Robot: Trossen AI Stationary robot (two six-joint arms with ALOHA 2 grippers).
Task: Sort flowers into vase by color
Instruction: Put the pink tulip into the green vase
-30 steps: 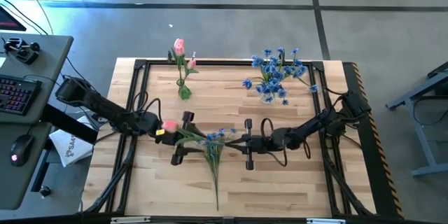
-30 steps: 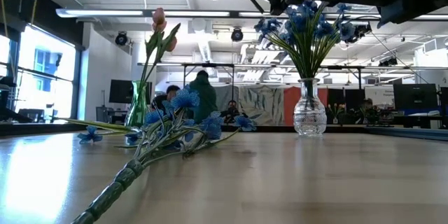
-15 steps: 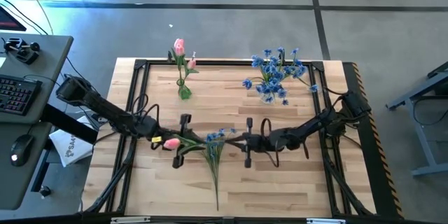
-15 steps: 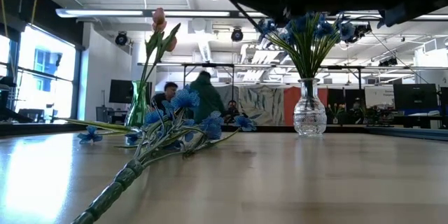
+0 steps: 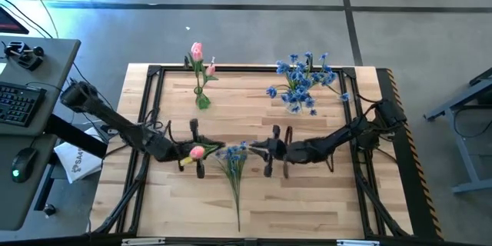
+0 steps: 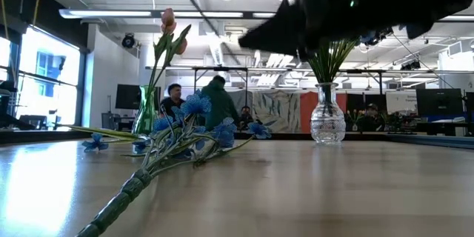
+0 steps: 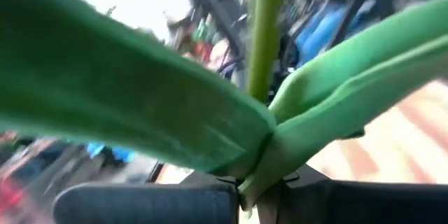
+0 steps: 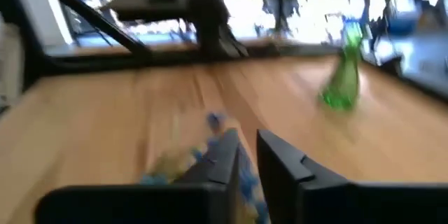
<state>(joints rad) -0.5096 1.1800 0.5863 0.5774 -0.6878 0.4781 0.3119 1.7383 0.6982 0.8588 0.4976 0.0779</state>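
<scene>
- Pale wooden slatted table with a black frame: carries every item below.
- Left arm: reaches in from the table's left edge. The left gripper sits left of centre, fingers closed on the green stem of a pink tulip-like artificial flower. In the left wrist view the stem and two broad leaves rise directly out of the closed jaws.
- Right arm: reaches in from the right edge. The right gripper is near centre, just beside the loose blue spray. Its fingers stand slightly apart with nothing visibly between them.
- Clear glass vase at rear right: holds a full bunch of blue blossom sprays.
- Green glass vase at rear left: holds pink tulip buds.
- Loose green-stemmed spray of small blue blossoms: lies flat at table centre, blossoms toward the grippers, stem trailing toward the front edge.
- Handling judgement: the flowers appear light, thin and flexible; blossoms and leaves will likely bend or snag. Take hold on the bare stem below the leaves, never on the head. A long stem may sag or swing, so keep it upright for insertion. The vases are narrow and probably easy to tip.
</scene>
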